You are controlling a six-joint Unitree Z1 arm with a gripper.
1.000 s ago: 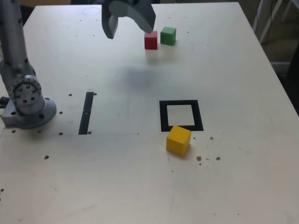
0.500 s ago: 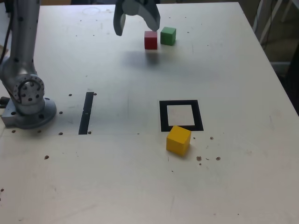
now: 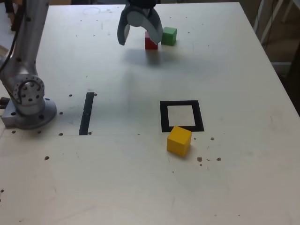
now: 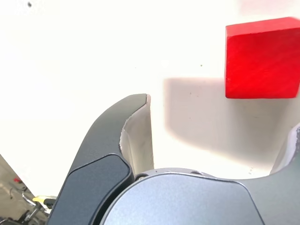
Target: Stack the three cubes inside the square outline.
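The black square outline (image 3: 164, 117) on the table (image 3: 117, 178) has no cube within its white centre. In the exterior view, the yellow cube (image 3: 179, 141) sits at its lower edge; the red cube (image 3: 151, 43) and green cube (image 3: 169, 36) sit beside each other near the far edge. My gripper (image 3: 141, 42) is spread wide, holding nothing, near the red one.

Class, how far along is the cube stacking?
Nothing is stacked: the square outline has a bare white centre. The open gripper holds nothing, near the red cube. Left to place: red, the green cube and the yellow cube, just outside.
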